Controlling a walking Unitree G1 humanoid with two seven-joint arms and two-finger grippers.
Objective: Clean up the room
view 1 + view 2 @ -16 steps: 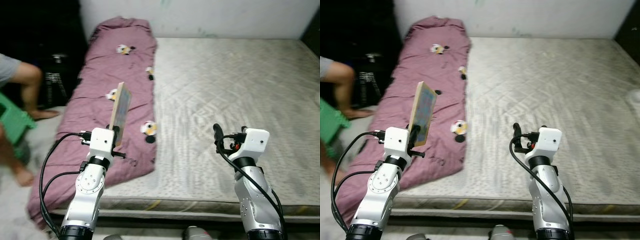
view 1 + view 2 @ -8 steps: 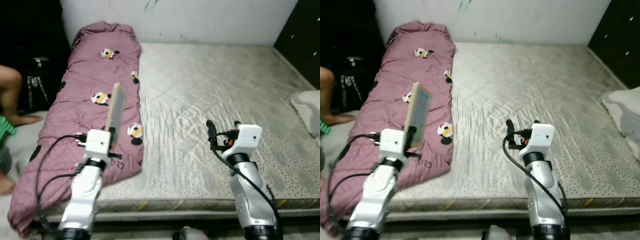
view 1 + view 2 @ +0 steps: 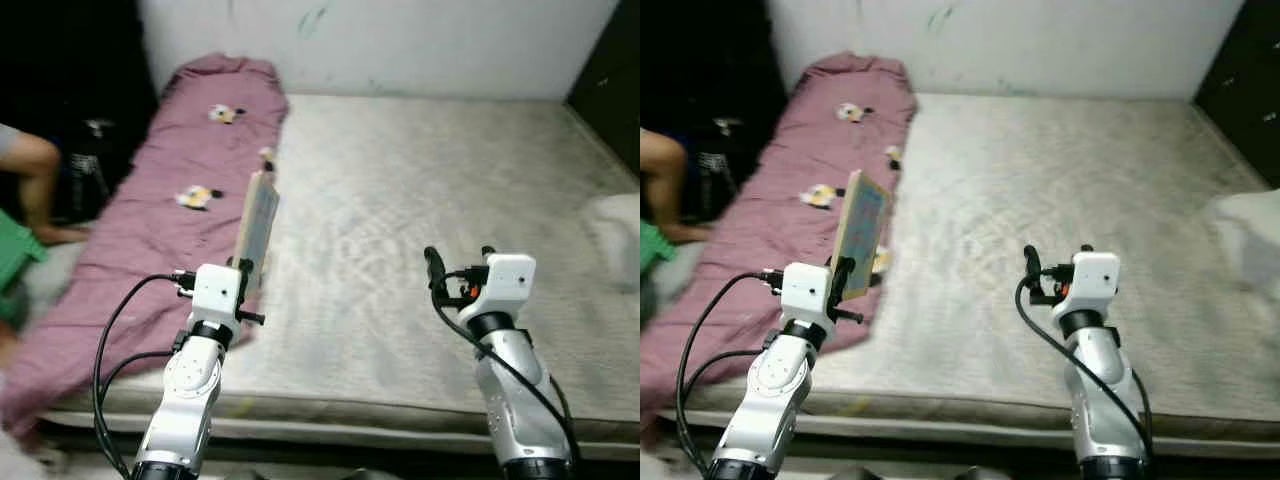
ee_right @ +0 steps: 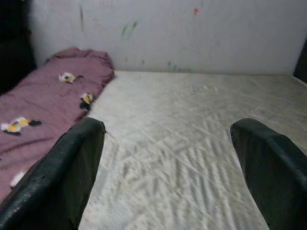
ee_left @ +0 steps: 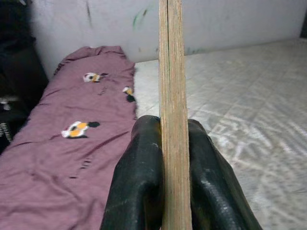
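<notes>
My left gripper (image 5: pixel 163 187) is shut on a thin flat wooden board (image 3: pixel 862 229) with a coloured face, held upright on edge over the left part of the mattress (image 3: pixel 440 170). In the left wrist view the board's edge (image 5: pixel 171 96) runs straight up between the two black fingers (image 5: pixel 139 182). My right gripper (image 4: pixel 168 167) is open with nothing between its fingers (image 4: pixel 72 167); it hovers above the mattress near the front edge (image 3: pixel 436 272).
A purple blanket with cartoon prints (image 3: pixel 170 190) lies along the left side of the mattress. A person's knee and leg (image 3: pixel 35 165) and a green stool (image 3: pixel 15 250) are on the floor at the left. A white pillow (image 3: pixel 615 225) lies at the right edge. A white wall (image 3: pixel 400 45) stands behind.
The camera view has shifted back to the left and the picture is blurred. Both arms have moved, the board still held upright.
</notes>
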